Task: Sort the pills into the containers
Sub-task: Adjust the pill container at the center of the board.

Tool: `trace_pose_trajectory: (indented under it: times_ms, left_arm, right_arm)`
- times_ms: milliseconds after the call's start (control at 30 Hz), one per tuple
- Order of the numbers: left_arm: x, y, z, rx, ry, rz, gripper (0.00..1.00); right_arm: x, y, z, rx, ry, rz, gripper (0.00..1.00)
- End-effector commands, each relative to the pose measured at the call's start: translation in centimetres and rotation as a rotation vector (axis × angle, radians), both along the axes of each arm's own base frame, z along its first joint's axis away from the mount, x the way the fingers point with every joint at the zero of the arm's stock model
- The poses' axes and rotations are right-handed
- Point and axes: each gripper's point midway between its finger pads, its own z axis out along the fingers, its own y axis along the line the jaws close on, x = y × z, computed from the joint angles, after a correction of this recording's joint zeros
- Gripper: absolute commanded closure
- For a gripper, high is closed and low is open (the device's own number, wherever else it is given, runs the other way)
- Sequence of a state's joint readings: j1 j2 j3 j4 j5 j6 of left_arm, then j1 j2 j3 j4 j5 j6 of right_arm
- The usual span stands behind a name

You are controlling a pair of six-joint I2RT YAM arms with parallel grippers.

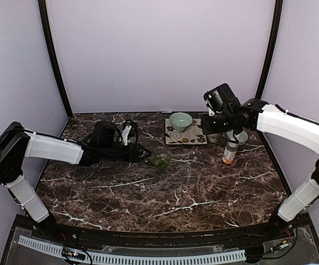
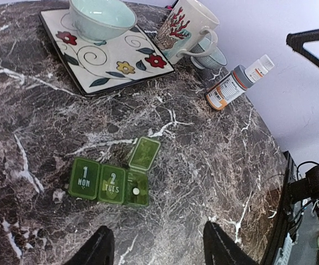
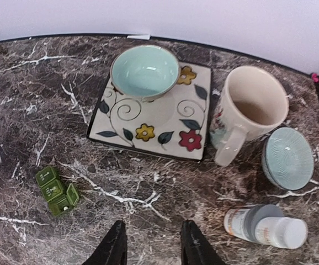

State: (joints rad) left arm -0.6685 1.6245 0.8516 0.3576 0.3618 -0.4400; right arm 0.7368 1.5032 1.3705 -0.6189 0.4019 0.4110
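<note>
The pills are tiny, light pellets. One pale pill (image 2: 136,190) shows in the open third compartment of the green pill box (image 2: 112,179), with that lid tipped back and the two numbered lids beside it shut. The box lies flat on the marble worktop (image 2: 214,165), in front of the flowered plate (image 2: 110,61) and well apart from the amber bottle (image 2: 231,88). Whether the bottle holds more pills cannot be told. By the look of it, a pellet this small would roll or flick away under a clumsy pinch, so it wants a straight-down fingertip grip. The box seems stiff, thin plastic, light enough to skid on the polished stone if pushed from one side, and its lids are best nudged at their free edges. The left arm reaches long and low across the worktop. The left tool (image 2: 157,240) hovers just short of the box, its jaws fairly wide apart and empty. The right arm is bent over the far right corner near the mug (image 3: 248,110). The right tool (image 3: 153,237) points down at bare worktop, its jaws narrower but parted, with nothing between them.
</note>
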Motion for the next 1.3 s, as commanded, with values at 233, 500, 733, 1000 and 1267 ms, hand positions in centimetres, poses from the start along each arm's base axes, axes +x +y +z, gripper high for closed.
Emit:
trace_pose_trajectory:
  times_ms: [233,500,733,1000,1267]
  left_arm:
    - [0.9,-0.8,-1.6,-0.089,0.156,-0.026,0.56]
    - [1.2,-0.9,-3.4,-0.084,0.225,-0.024,0.63]
    - [2.0,-0.6,-4.3,-0.075,0.258,-0.007,0.66]
    - [2.3,-0.8,-5.3,-0.064,0.297,-0.003,0.7]
    - [2.4,-0.9,-6.3,-0.051,0.334,0.009,0.71]
  right_arm:
    - [-0.3,7.2,-9.3,0.129,0.177,0.125,0.82]
    - [-0.3,8.9,-13.1,0.157,0.246,0.136,0.86]
    - [-0.2,9.6,-15.4,0.167,0.272,0.136,0.88]
    - [0.4,10.2,-17.0,0.168,0.279,0.127,0.89]
    - [0.9,10.8,-18.1,0.164,0.286,0.127,0.89]
